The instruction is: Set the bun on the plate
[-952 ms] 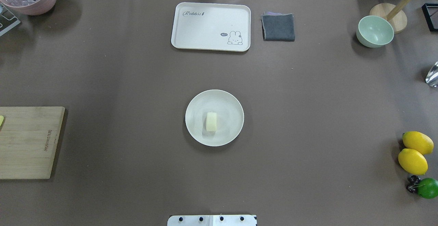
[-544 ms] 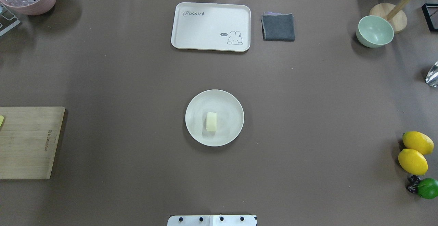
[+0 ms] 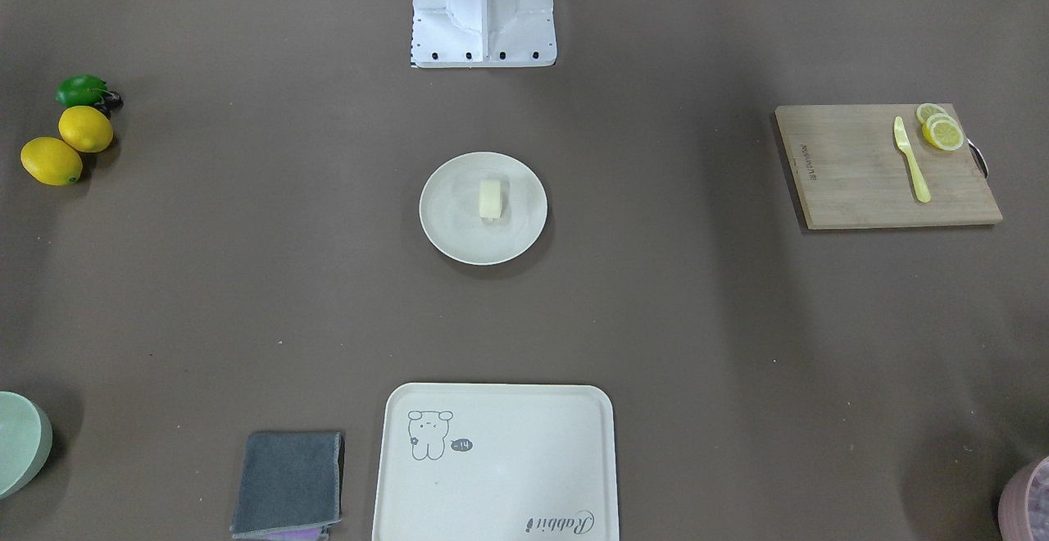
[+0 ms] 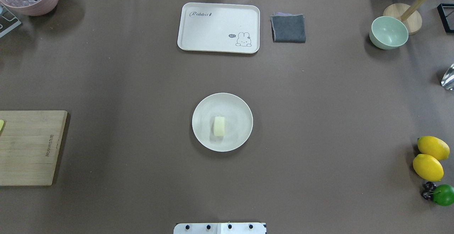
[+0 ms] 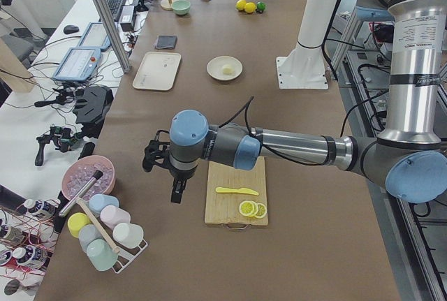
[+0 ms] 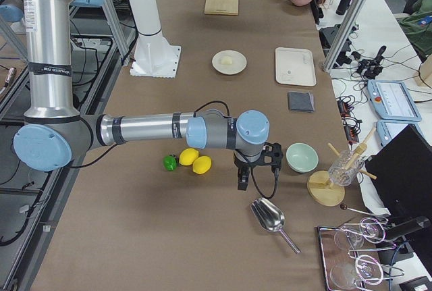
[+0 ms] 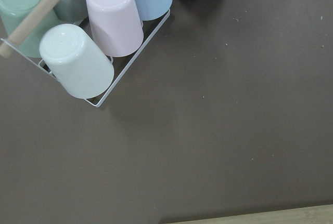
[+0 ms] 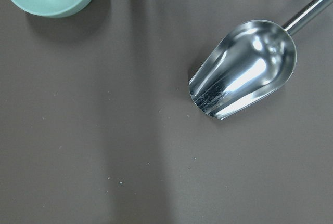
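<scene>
Left tool (image 5: 176,194) indistinct; oblong bun (image 4: 219,126) on round plate (image 4: 238,109).

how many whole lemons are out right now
2. Both lie side by side on the robot's right: the far lemon, and the near lemon, which sits next to the lime. No others appear to be hidden.

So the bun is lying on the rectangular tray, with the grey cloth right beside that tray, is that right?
Not quite. The bun lies on the round plate, near its middle, not on the rectangular tray. The overhead exterior view shows this plainly. The grey cloth does sit right beside that tray.
</scene>
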Motion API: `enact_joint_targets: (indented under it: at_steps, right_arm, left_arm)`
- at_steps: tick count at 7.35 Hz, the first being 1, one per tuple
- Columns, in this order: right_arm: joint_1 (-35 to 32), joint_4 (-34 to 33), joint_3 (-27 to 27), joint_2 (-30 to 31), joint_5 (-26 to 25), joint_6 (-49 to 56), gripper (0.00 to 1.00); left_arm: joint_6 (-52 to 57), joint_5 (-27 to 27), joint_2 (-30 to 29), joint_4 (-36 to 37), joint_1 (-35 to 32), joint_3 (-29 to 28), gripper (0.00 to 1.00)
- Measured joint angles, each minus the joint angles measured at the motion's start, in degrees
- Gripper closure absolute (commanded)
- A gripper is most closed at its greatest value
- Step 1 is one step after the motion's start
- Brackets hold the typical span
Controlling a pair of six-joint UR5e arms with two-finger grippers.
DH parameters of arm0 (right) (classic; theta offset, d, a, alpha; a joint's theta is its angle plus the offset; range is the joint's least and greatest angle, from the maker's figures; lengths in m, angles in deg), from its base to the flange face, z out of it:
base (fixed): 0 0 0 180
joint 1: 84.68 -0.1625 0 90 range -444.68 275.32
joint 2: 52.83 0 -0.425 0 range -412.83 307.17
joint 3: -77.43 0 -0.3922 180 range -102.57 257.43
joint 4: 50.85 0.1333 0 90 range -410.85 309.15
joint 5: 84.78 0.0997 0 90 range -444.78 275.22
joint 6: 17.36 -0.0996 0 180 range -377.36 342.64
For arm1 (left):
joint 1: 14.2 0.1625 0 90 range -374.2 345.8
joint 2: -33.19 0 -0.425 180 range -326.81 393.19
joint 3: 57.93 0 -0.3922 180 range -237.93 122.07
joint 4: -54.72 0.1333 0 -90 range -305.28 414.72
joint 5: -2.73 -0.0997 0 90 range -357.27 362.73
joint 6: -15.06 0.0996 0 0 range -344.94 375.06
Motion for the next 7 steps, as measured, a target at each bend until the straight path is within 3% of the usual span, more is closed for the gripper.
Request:
enact_joint_targets:
  at_steps: [7]
  right_arm:
    - [0.16, 0.31, -0.01, 0.49, -0.76, -1.53, 0.0]
  left_arm:
    - [0.04, -0.31, 1.22, 1.39, 0.11, 1.4, 0.02]
